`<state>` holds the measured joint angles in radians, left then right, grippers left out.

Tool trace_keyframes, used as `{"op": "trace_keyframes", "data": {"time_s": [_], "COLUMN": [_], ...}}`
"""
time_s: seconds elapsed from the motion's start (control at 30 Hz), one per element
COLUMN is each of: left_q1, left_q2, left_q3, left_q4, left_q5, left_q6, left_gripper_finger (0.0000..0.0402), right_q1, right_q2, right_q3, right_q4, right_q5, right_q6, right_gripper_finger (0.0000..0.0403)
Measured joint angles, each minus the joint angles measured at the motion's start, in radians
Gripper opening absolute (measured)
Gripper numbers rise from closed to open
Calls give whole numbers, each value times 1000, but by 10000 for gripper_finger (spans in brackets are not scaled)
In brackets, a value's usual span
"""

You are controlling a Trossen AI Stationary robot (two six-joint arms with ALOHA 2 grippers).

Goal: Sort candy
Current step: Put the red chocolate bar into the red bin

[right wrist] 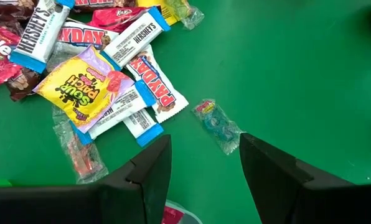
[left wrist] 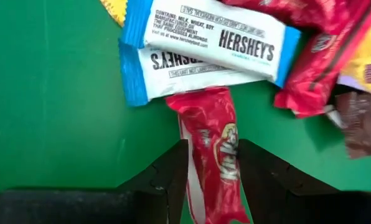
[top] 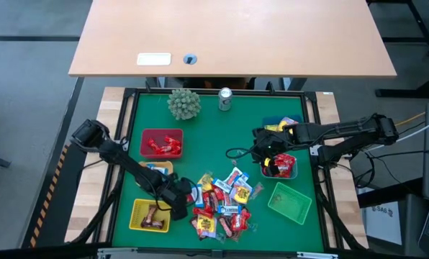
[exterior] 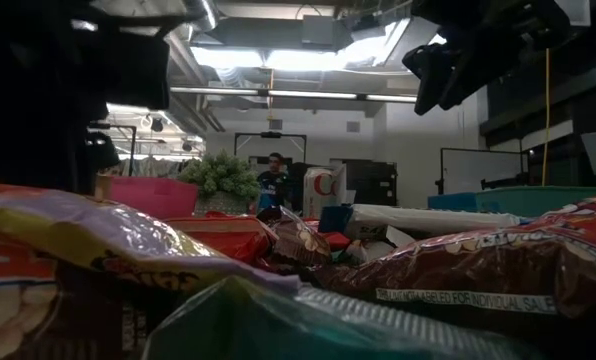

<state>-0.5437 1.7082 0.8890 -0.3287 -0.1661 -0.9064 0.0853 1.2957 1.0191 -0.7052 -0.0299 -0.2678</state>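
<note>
The candy lies in a loose pile (top: 222,205) of red, yellow, blue-white and brown wrappers on the green mat's near middle, and it fills the low view's foreground. My left gripper (top: 186,196) is low at the pile's left edge, part open around a red KitKat (left wrist: 213,149). My right gripper (top: 265,152) hangs open above the mat, beside a basket of red candy (top: 282,166). In the right wrist view, the mat and a small clear-wrapped sweet (right wrist: 218,124) show beyond its fingers (right wrist: 204,168), and nothing is between them. My left gripper has the red KitKat between its two open fingers, one finger (left wrist: 170,174) on each long side of the wrapper's near half (left wrist: 218,171). The wrapper runs along the fingers. Its far end (left wrist: 201,102) is tucked under a blue-white Hershey's bar (left wrist: 204,37). I cannot tell whether it is lifted.
A red basket (top: 161,142) holds red candy and a yellow basket (top: 148,216) holds brown pieces. A green basket (top: 289,201) stands near right and a blue one (top: 279,124) behind the right arm. Another basket (top: 157,168) sits under the left arm. A spiky green ball (top: 184,103) and a silver can (top: 225,98) stand at the far edge.
</note>
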Motion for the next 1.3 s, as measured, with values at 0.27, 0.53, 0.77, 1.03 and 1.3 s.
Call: {"op": "trace_keyframes", "data": {"time_s": [0.27,0.53,0.77,1.03,1.3], "left_q1": [1,2,10,24,75], "left_q2": [55,47,47,44,42], "left_q3": [4,5,35,107,210], "left_q4": [38,33,18,18,-21], "left_q5": [-9,-5,20,51,67], "left_q6": [3,2,-7,-3,36], "left_gripper_finger": [126,100,67,67,65], "right_q1": [0,0,0,0,0], "right_q2": [0,0,0,0,0], "right_q3": [0,0,0,0,0], "right_q4": [0,0,1,1,2], "right_q5": [0,0,0,0,0], "right_q6": [0,0,0,0,0], "right_gripper_finger": [189,189,189,189,189]}}
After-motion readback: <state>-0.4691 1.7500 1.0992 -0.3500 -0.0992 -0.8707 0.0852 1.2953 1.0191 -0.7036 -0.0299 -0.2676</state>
